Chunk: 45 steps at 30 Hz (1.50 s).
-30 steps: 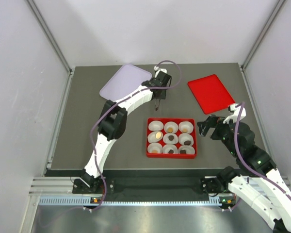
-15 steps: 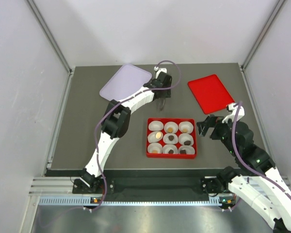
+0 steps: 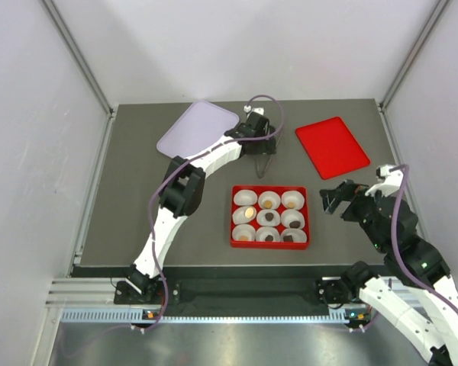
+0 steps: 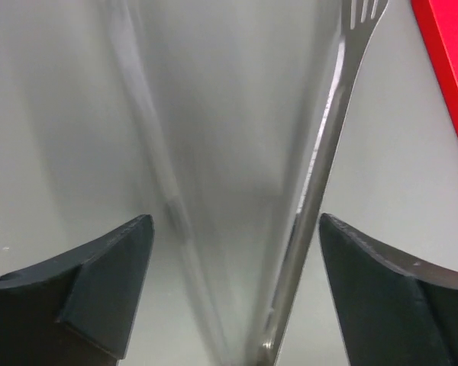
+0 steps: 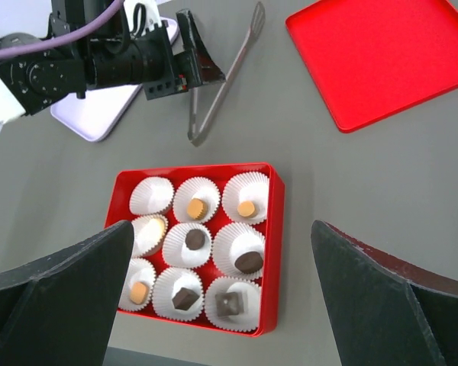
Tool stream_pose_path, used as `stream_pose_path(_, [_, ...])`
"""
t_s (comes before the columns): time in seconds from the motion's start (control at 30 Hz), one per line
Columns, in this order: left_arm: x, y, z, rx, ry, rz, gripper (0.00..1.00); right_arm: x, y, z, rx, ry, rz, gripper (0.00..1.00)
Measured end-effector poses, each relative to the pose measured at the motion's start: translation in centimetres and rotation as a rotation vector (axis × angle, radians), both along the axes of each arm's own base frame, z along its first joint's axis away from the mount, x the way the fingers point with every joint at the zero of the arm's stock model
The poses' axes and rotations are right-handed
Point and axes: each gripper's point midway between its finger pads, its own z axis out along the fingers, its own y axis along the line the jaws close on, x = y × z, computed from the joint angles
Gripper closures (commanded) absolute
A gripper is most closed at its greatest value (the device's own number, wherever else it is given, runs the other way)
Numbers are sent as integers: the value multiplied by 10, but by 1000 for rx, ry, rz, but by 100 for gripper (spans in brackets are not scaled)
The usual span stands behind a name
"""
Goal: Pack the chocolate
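Left hand point(image 4: 233, 229) stood open astride tongs point(image 4: 324, 152) on table point(image 3: 137, 206); right hand point(image 3: 330, 200) open, empty. Chocolate point(image 5: 248, 261) sat in box point(image 5: 275, 252); judged next: grip and fit lid point(image 5: 382, 53).

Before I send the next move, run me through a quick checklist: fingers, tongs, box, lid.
1. Open left fingers: ok; the tongs lie on the table between them.
2. Open, empty right fingers: ok; they hover to the right of the red box.
3. Every cup holds chocolate: not ok; the far-left cup looks empty, the other eight each show a piece.
4. Reachable red lid: ok; it lies flat on the table with nothing on it.
5. Box closed: not ok; the lid lies apart from it.
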Motion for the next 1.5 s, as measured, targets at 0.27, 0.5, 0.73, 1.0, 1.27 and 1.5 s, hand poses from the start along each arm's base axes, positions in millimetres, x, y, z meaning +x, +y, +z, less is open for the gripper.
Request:
stream_pose_path(0.27, [-6,-2,22,-47,13,-48,1,-5,-3,-5,30,44,-29,0])
stream_pose_path(0.5, [-43,11,118,-137,-62,-115,1,25,-5,33,-87,50,-88,0])
stream_pose_path(0.73, [-116,45,194,-183,-170,-250,1,133,-9,15,-302,220,-152,21])
stream_pose_path(1.0, [-200,67,144,-192,-29,-372,1,223,-30,-94,-402,535,-131,43])
stream_pose_path(1.27, [-260,85,154,-301,-18,-417,1,250,-26,-160,-467,656,-18,53])
stream_pose_path(1.5, [-294,120,167,-368,-135,-364,1,265,-38,-199,-510,710,25,59])
